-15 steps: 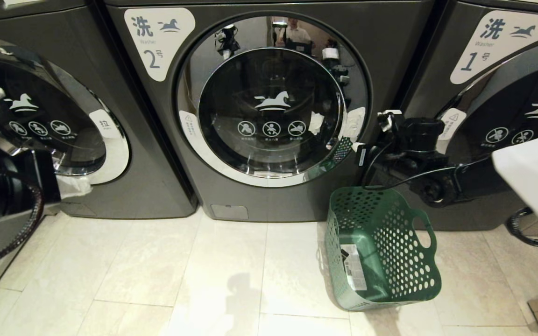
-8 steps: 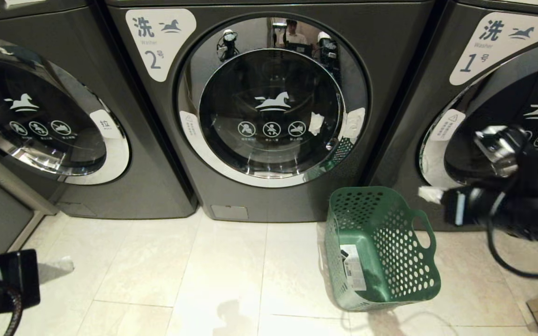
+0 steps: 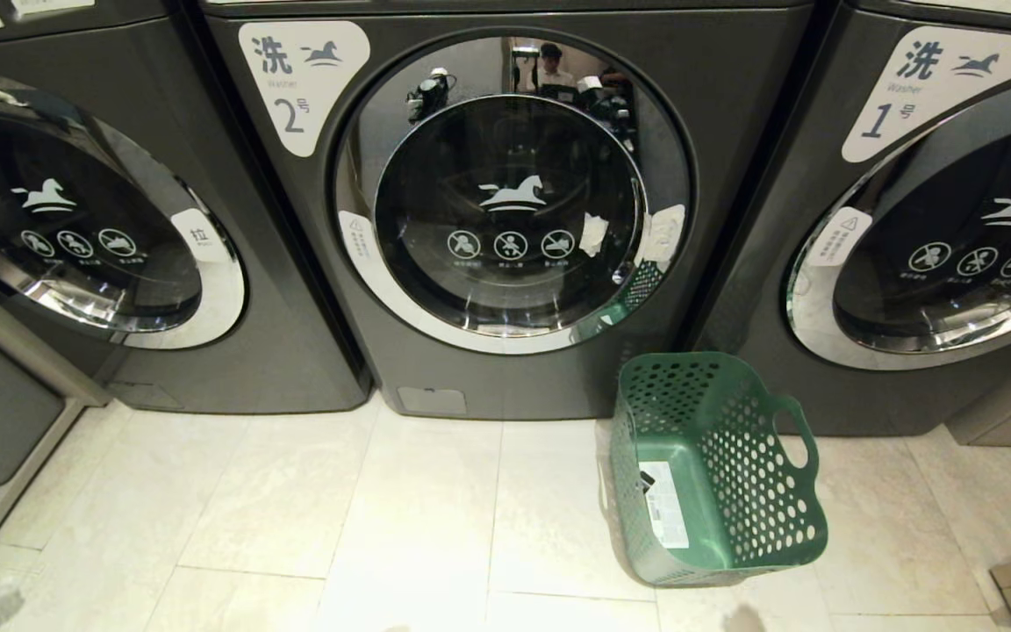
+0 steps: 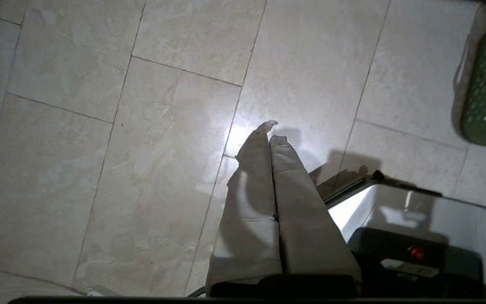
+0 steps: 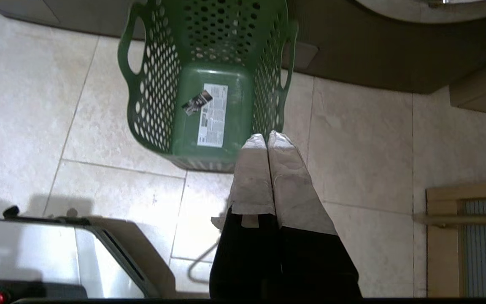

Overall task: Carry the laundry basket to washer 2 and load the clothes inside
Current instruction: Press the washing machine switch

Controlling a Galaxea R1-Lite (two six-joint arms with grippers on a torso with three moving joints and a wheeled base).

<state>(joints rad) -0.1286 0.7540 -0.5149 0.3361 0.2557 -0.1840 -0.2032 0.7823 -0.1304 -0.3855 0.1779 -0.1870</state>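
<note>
Head view: dark green perforated plastic laundry basket (image 3: 716, 470) sitting empty on pale tile floor (image 3: 295, 509), just right of dark grey front-load washer 2 (image 3: 505, 189) — round door shut. No clothes showing; both claws mostly out of this view.

Left wrist view: left gripper (image 4: 273, 131) hanging clenched, grasping nothing, over bare tile; basket well off to its side.

Right wrist view: right gripper (image 5: 267, 139) clenched, empty — basket just beyond fingertips, white sticker (image 5: 211, 115) showing on base.

Judging: carrying and loading looking done; nothing apparently remaining.
</note>
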